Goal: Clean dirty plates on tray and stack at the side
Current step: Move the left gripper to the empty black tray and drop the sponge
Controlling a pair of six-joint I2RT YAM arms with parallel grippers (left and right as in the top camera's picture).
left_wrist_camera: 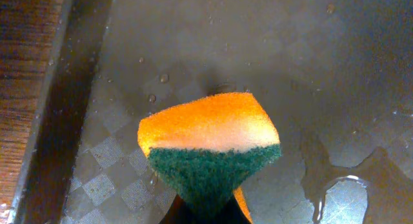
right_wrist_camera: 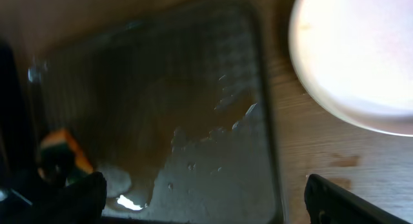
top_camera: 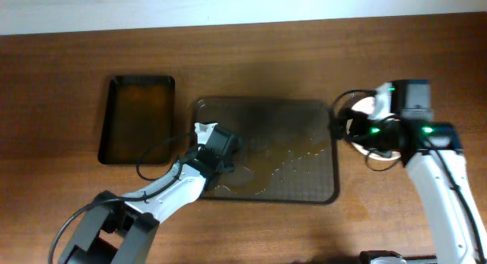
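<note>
The dark brown tray [top_camera: 304, 184] lies at the table's middle, wet, with no plate on it. White plate surface [top_camera: 364, 108] shows on the table just right of the tray, partly under my right arm; it is plain white in the right wrist view [right_wrist_camera: 361, 56]. How many plates lie there is hidden. My left gripper [top_camera: 219, 146] is shut on an orange and green sponge [left_wrist_camera: 210, 146] held just over the tray's left part [left_wrist_camera: 290, 56]. My right gripper [right_wrist_camera: 213, 201] is open and empty above the tray's right edge [right_wrist_camera: 268, 140], next to the plate.
A smaller black tray [top_camera: 137, 119] stands left of the brown tray. A puddle of water [top_camera: 293, 151] spreads over the brown tray's right half. The sponge also shows in the right wrist view [right_wrist_camera: 61, 150]. Bare wooden table [top_camera: 76, 66] surrounds the trays.
</note>
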